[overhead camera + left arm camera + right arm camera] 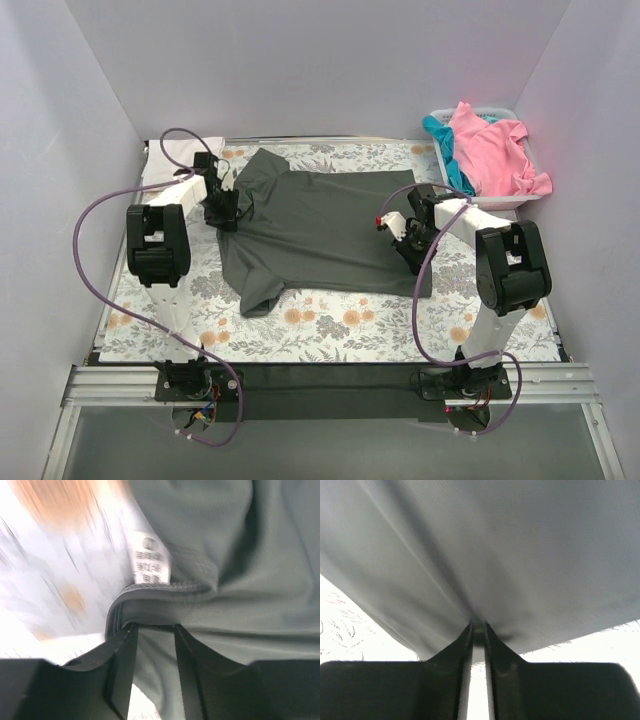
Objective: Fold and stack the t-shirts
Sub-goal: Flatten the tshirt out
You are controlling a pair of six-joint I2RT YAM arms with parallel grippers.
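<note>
The charcoal t-shirt lies spread on the floral cloth, the left gripper opening at its collar and the right gripper pinching its hem.

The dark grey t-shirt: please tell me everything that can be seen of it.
The dark grey t-shirt is soft, thin cloth with short sleeves and a white label inside the collar. It lies spread, slightly creased, on the floral table cloth, collar to the left. The left gripper is opening at the collar, its fingers apart; the right gripper pinches the opposite edge.
</note>
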